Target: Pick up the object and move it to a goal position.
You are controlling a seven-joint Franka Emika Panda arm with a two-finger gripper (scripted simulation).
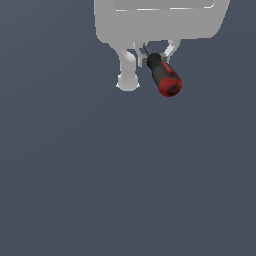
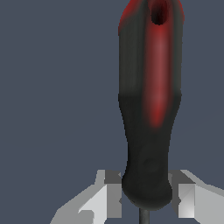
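Note:
The object is a small screwdriver (image 1: 164, 77) with a chunky black-and-red handle. In the exterior view it sits near the top, just right of centre, under the white hand. My gripper (image 1: 154, 59) is shut on the black end of the handle, with the red end sticking out past the fingers. In the wrist view the screwdriver handle (image 2: 148, 109) fills the middle, and the two grey pads (image 2: 113, 194) press its black end from both sides, so the gripper (image 2: 146, 194) holds it. A short piece of the thin dark shaft (image 2: 143, 216) shows behind the pads.
A plain dark grey-blue surface (image 1: 125, 190) fills both views. A white rounded stalk (image 1: 128, 80) of the hand hangs beside the screwdriver on the exterior view's left. The large white hand body (image 1: 160, 20) covers the top of that view.

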